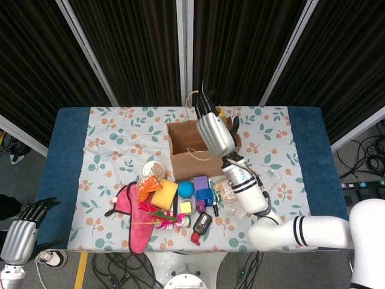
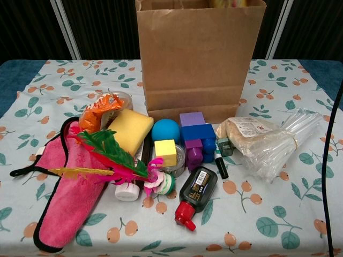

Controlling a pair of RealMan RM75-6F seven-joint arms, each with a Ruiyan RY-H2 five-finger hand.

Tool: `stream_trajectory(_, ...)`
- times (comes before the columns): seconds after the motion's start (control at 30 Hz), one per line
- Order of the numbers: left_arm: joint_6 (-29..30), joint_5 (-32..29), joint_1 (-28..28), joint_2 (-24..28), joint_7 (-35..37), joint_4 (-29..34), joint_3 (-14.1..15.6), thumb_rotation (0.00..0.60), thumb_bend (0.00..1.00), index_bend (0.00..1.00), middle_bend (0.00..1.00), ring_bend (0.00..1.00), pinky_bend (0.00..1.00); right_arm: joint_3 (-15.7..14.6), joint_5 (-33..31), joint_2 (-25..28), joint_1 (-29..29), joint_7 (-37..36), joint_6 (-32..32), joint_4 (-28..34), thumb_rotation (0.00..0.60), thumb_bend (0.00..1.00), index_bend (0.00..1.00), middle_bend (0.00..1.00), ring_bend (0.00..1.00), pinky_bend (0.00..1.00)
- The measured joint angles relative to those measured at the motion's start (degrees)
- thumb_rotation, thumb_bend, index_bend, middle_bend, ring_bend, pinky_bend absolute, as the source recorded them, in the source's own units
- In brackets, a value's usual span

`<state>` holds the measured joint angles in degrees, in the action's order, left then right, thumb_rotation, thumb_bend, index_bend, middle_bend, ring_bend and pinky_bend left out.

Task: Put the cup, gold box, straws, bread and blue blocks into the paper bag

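Observation:
The brown paper bag (image 1: 194, 160) (image 2: 198, 59) stands open at mid table. My right hand (image 1: 214, 130) hangs over its right side, letting go of the gold box (image 1: 221, 111), which is sunk into the bag with only a gold sliver (image 2: 229, 3) above the rim. The cup (image 1: 153, 169) (image 2: 122, 99) lies left of the bag. Blue blocks (image 1: 204, 196) (image 2: 201, 134) sit in front of the bag. The bread (image 1: 228, 190) (image 2: 244, 130) and the bundled straws (image 1: 266, 179) (image 2: 284, 140) lie to the right. My left hand (image 1: 19, 236) hangs off the table's near left corner, holding nothing.
A pink cloth (image 2: 69, 187), yellow sponge (image 2: 130, 130), blue ball (image 2: 165, 130), yellow cube (image 2: 165, 151), purple blocks (image 2: 193, 119), a black bottle with red cap (image 2: 194, 194) and a feathered toy (image 2: 110, 152) crowd the table's front.

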<state>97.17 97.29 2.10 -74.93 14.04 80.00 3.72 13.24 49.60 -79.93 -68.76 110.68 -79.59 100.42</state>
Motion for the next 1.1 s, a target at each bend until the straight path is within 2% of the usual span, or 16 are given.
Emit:
stream_trajectory(0.27,0.2,0.0,0.0,-0.1,0.0,0.0,-0.1,0.6,0.17,0.29,0.31,0.21,0.26,1.1,1.6,2.2,-0.2,-3.3,-1.5,3.3,0.6,0.0,0.12,0.23,0.05,0.0)
stream_trajectory(0.43,0.3,0.3,0.0,-0.1,-0.3,0.2,0.0,0.6,0.17,0.29,0.31,0.21,0.26,2.5,3.4,5.9,0.6,-6.6,-3.2,9.1,0.6,0.0,0.12,0.24,0.06,0.0)
stream_trajectory(0.57,0.3,0.5,0.0,0.0,-0.3,0.5,0.0,0.6,0.17,0.29,0.31,0.21,0.26,3.4,4.1,10.1,3.5,-11.4,-5.9,15.8,0.6,0.0,0.12,0.25,0.07,0.0)
stream_trajectory(0.7,0.2,1.1,-0.1,-0.1,-0.8,0.6,0.3,0.6,0.17,0.29,0.31,0.21,0.26,3.4,3.8,15.9,10.2,-20.1,-9.8,22.0,0.6,0.0,0.12,0.26,0.07,0.0)
stream_trajectory(0.8,0.1,1.5,-0.2,-0.2,-1.4,0.6,0.6,0.6,0.17,0.29,0.31,0.21,0.26,2.3,4.1,20.0,15.2,-27.9,-10.8,23.8,0.6,0.0,0.14,0.26,0.08,0.0)
stream_trajectory(0.97,0.3,1.9,-0.1,-0.6,-2.5,0.5,0.6,0.6,0.17,0.29,0.31,0.21,0.26,-0.8,6.7,24.8,22.5,-44.2,-9.5,23.0,0.6,0.0,0.15,0.27,0.09,0.0)
stream_trajectory(1.1,0.4,2.1,-0.2,-0.7,-3.1,0.3,0.6,0.6,0.17,0.29,0.31,0.21,0.26,-4.3,10.9,27.1,27.9,-62.4,-5.5,19.7,0.6,0.0,0.16,0.27,0.09,0.0)
